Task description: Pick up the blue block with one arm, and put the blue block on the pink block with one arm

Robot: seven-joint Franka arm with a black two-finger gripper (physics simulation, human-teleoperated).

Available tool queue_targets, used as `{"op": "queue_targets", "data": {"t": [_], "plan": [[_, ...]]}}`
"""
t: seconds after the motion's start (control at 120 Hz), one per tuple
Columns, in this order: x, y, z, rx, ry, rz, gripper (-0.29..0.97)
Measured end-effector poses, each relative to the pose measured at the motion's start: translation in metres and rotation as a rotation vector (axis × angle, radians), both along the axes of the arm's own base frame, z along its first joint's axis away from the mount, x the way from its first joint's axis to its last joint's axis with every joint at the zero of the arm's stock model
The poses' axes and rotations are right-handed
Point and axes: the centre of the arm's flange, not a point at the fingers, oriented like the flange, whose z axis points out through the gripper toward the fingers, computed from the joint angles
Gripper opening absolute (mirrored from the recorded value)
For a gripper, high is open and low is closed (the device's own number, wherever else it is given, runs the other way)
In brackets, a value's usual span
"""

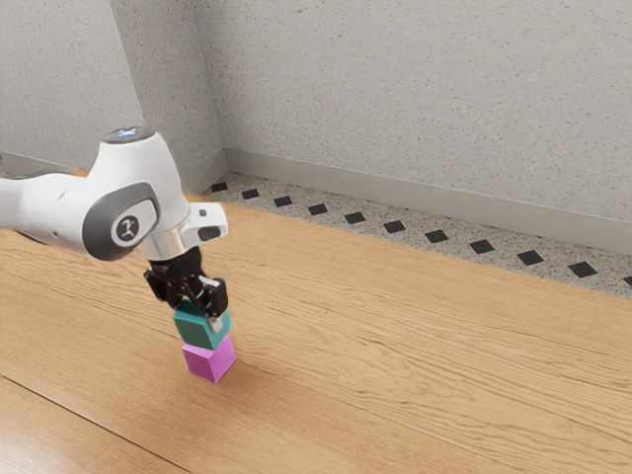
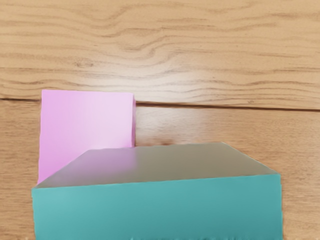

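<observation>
Teal-blue block in the claw, above the pink one

Item 1. Blue block: teal-tinted cube, lower left of the exterior view. It hangs higher than the pink block and off to one side, slightly tilted, with its lower face clearly above the pink top; the two do not touch.

Item 2. Pink block: magenta cube resting on the desk, lower than item 1 and off to one side. Seen from the wrist camera, the pink block shows partly past one corner of the blue block, so the two are not squarely aligned.

Item 3. Claw: black, two-fingered, pointing down. Its fingers are closed narrowly onto the upper part of the blue block, gripping it from two sides.

Item 4. Arm: white with grey joint caps, entering from the left edge of the frame.

Item 5. Surroundings: light wood-grain desk; a pale strip with black diamonds along the far side; grey speckled wall behind.
</observation>
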Motion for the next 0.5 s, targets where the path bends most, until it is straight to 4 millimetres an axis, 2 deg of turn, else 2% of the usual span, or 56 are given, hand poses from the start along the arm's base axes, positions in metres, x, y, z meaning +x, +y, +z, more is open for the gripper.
{"op": "queue_targets", "data": {"t": [0.192,0.5], "plan": [[-0.006,0.021,-0.006,0.006,0.023,0.02,0.37],[-0.007,0.023,-0.018,0.018,0.04,-0.021,0.38]]}}
